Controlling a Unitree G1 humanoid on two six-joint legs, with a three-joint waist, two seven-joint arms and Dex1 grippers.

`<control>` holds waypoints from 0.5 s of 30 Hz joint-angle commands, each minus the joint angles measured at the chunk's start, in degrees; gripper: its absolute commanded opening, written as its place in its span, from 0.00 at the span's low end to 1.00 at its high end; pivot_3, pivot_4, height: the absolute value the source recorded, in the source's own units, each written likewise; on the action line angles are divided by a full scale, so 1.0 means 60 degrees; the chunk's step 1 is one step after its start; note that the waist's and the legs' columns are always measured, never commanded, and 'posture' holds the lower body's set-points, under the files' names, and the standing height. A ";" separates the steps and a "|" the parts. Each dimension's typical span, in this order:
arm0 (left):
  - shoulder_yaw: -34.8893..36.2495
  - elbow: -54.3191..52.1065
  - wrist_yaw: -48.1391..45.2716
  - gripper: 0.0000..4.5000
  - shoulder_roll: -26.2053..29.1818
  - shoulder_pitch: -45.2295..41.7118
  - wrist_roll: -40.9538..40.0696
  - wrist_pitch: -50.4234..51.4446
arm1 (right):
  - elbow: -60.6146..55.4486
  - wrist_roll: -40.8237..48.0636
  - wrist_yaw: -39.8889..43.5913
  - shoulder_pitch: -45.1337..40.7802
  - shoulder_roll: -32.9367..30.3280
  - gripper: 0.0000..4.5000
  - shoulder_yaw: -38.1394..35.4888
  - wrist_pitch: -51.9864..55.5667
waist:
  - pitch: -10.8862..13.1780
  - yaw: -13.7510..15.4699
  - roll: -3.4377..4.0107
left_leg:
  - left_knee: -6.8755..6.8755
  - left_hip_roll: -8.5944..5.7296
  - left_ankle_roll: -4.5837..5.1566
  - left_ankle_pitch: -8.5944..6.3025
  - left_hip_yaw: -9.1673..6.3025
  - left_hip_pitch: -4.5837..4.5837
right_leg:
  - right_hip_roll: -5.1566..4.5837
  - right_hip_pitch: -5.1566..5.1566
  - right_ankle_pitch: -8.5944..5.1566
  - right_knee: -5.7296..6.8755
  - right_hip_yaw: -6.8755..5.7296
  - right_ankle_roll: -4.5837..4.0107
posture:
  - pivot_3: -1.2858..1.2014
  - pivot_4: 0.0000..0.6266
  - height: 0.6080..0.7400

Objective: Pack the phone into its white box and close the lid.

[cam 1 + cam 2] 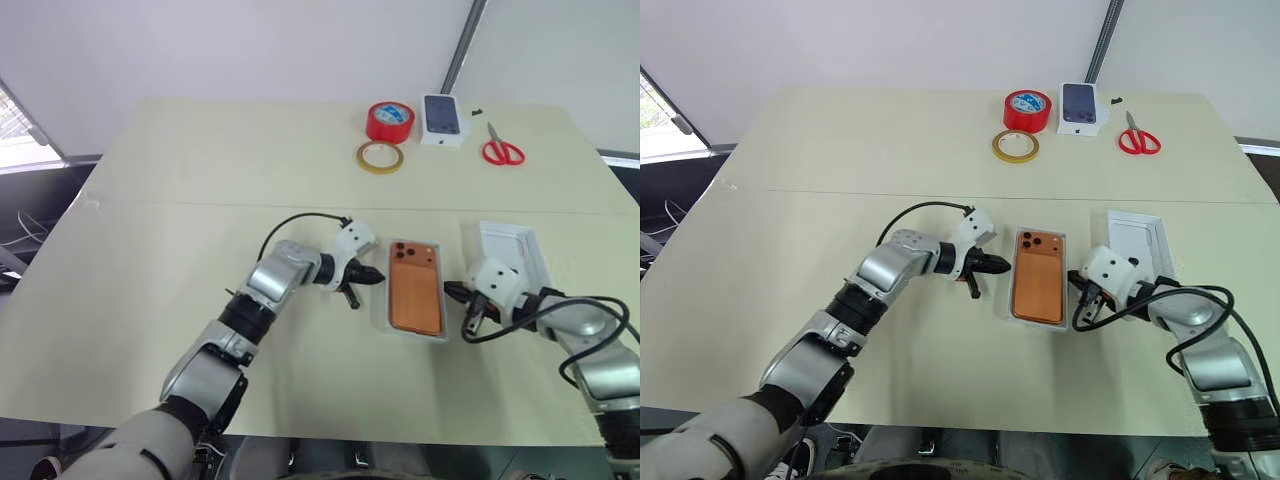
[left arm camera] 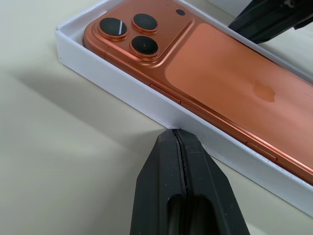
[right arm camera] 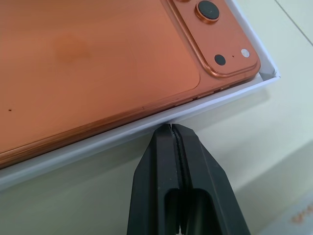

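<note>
Left eye view: the phone [image 1: 416,287] lies back-up inside the white box [image 1: 389,318], camera cluster toward the far end, near the middle of the counter [image 1: 180,200]. The left end effector [image 1: 371,277] is clenched, empty, with its tips at the box's left wall. The right end effector [image 1: 449,291] is likewise clenched and empty, with its tips at the box's right wall. In both wrist views the closed black fingers [image 2: 183,161] meet the outer face of the white wall; whether they press it cannot be told. The lid [image 1: 512,252] rests open side up just to the right of the box, beyond the right arm. At the far edge lie a red tape roll [image 1: 390,121], a tan tape ring [image 1: 381,157], a small printed box [image 1: 444,119] and red scissors [image 1: 502,149].
</note>
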 commanded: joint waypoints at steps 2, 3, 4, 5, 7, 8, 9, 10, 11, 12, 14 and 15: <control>-0.0457 -0.0021 -0.0367 0.00 -0.0808 -0.0041 -0.0102 -0.0226 | -0.0751 0.0442 0.0190 -0.0049 0.0029 0.01 -0.0028 -0.0171 | 0.0000 0.0004 0.0000 | 0.0000 0.0000 -0.0029 0.0016 0.0000 -0.0001 | 0.0000 0.0000 0.0000 0.0000 0.0000 0.0000 | 0.52 0.24 1.00; -0.0398 0.0026 -0.0346 0.00 -0.0861 -0.0076 -0.0096 -0.0234 | -0.0722 0.0427 0.0143 -0.0053 0.0037 0.01 -0.0083 -0.0169 | 0.0000 0.0009 0.0000 | 0.0000 0.0000 -0.0036 0.0020 0.0000 -0.0001 | 0.0000 0.0000 0.0000 -0.0001 0.0000 0.0000 | 0.52 0.24 1.00; -0.0365 0.0048 -0.0323 0.00 -0.0901 -0.0099 -0.0059 -0.0273 | -0.0673 0.0421 0.0182 -0.0029 0.0005 0.01 -0.0104 -0.0201 | 0.0000 0.0007 0.0000 | 0.0000 0.0000 -0.0037 0.0021 0.0000 -0.0001 | 0.0000 0.0000 0.0000 -0.0001 0.0000 0.0000 | 0.52 0.24 1.00; -0.0333 0.0054 -0.0320 0.00 -0.0937 -0.0110 -0.0048 -0.0258 | -0.0620 0.0393 0.0202 -0.0011 -0.0017 0.01 -0.0117 -0.0248 | 0.0000 0.0001 0.0000 | 0.0000 0.0000 -0.0038 0.0021 0.0000 -0.0001 | 0.0000 -0.0001 0.0000 -0.0001 0.0000 0.0000 | 0.52 0.24 1.00; -0.0316 0.0044 -0.0318 0.00 -0.0978 -0.0100 0.0011 -0.0292 | -0.0556 0.0390 0.0229 -0.0004 -0.0035 0.01 -0.0156 -0.0256 | 0.0001 -0.0011 -0.0001 | 0.0000 0.0000 -0.0037 0.0021 0.0000 -0.0001 | 0.0000 -0.0002 0.0000 -0.0001 0.0000 0.0000 | 0.52 0.24 1.00; -0.0316 0.0042 -0.0315 0.00 -0.0976 -0.0090 0.0059 -0.0327 | -0.0531 0.0401 0.0265 0.0006 -0.0062 0.01 -0.0171 -0.0255 | 0.0001 -0.0014 -0.0001 | 0.0000 0.0000 -0.0038 0.0021 0.0000 -0.0001 | 0.0000 -0.0002 0.0000 -0.0001 0.0000 0.0000 | 0.52 0.24 1.00; -0.0302 0.0063 -0.0330 0.00 -0.0960 -0.0089 0.0091 -0.0347 | -0.0500 0.0380 0.0296 0.0020 -0.0100 0.01 -0.0172 -0.0303 | 0.0001 -0.0013 -0.0001 | -0.0001 0.0000 -0.0037 0.0021 0.0000 -0.0001 | 0.0001 -0.0002 0.0000 -0.0001 0.0000 0.0000 | 0.52 0.24 1.00; -0.0210 0.0124 -0.0305 0.00 -0.0959 -0.0106 0.0077 -0.0328 | -0.0448 0.0338 0.0295 0.0024 -0.0123 0.01 -0.0171 -0.0400 | 0.0001 -0.0018 -0.0001 | 0.0000 0.0000 -0.0036 0.0020 0.0000 -0.0001 | 0.0001 -0.0002 0.0000 -0.0001 0.0000 0.0000 | 0.52 0.24 1.00; -0.0141 0.0174 -0.0283 0.00 -0.0948 -0.0123 0.0070 -0.0310 | -0.0370 0.0325 0.0292 0.0000 -0.0133 0.01 -0.0182 -0.0446 | 0.0001 -0.0019 -0.0001 | 0.0000 0.0001 -0.0037 0.0021 0.0001 -0.0001 | 0.0001 -0.0002 0.0000 0.0000 0.0000 0.0000 | 0.52 0.24 1.00; -0.0117 0.0170 -0.0294 0.00 -0.0921 -0.0108 0.0067 -0.0308 | -0.0273 0.0296 0.0277 -0.0042 -0.0150 0.01 -0.0195 -0.0500 | 0.0001 -0.0018 -0.0001 | -0.0001 0.0001 -0.0037 0.0021 0.0001 -0.0001 | 0.0002 -0.0002 0.0000 0.0000 0.0000 0.0000 | 0.52 0.24 1.00; -0.0148 0.0022 -0.0377 0.00 -0.0846 -0.0006 0.0060 -0.0263 | -0.0051 0.0234 0.0286 -0.0136 -0.0207 0.01 -0.0201 -0.0641 | 0.0001 -0.0020 -0.0001 | 0.0000 0.0001 -0.0038 0.0022 0.0001 -0.0001 | 0.0002 -0.0003 0.0000 0.0000 0.0000 0.0000 | 0.52 0.24 1.00; -0.0178 -0.0049 -0.0407 0.00 -0.0799 0.0056 0.0078 -0.0264 | 0.0059 0.0185 0.0327 -0.0169 -0.0266 0.01 -0.0186 -0.0757 | 0.0001 -0.0021 -0.0001 | 0.0000 0.0001 -0.0039 0.0022 0.0001 -0.0001 | 0.0002 -0.0003 0.0000 0.0000 0.0000 0.0000 | 0.52 0.24 1.00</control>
